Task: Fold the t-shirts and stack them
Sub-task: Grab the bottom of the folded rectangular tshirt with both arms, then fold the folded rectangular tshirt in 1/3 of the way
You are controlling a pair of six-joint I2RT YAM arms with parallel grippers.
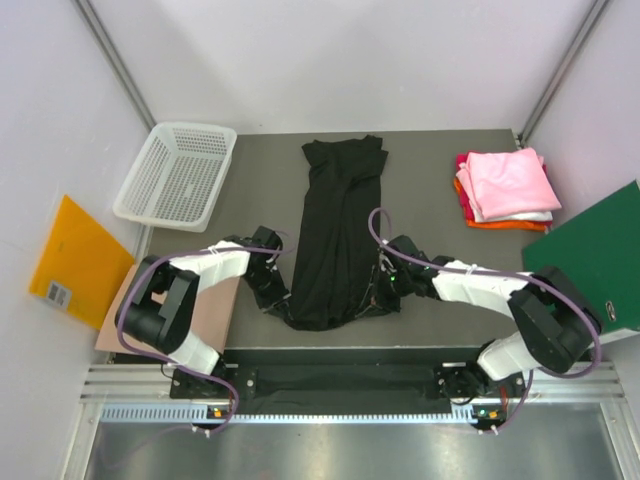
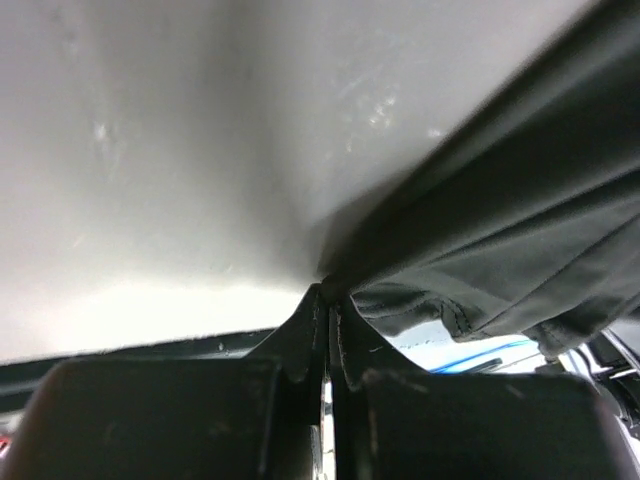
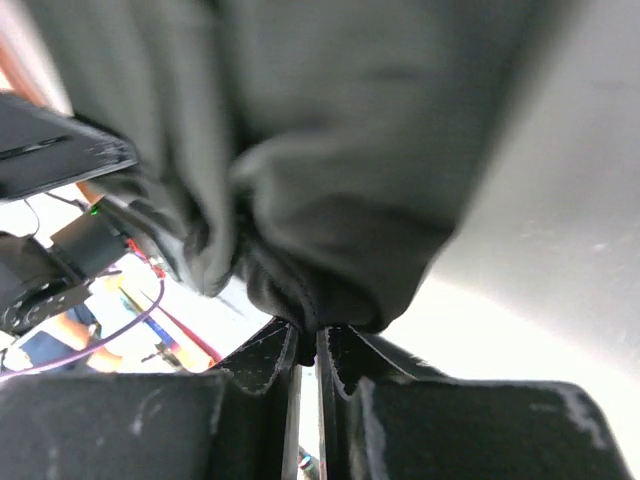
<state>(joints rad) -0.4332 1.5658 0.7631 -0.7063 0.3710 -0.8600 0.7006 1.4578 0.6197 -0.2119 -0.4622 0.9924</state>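
The black tee (image 1: 335,230) lies lengthwise in the middle of the bench (image 1: 425,215), folded narrow. The left claw (image 2: 328,300) is clamped on its near left hem, and the right claw (image 3: 308,340) on its near right hem. Folded tees (image 1: 505,185), pink on top, sit stacked far right.

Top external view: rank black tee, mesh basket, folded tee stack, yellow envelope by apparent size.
1. black tee
2. mesh basket
3. folded tee stack and yellow envelope: too alike to rank.
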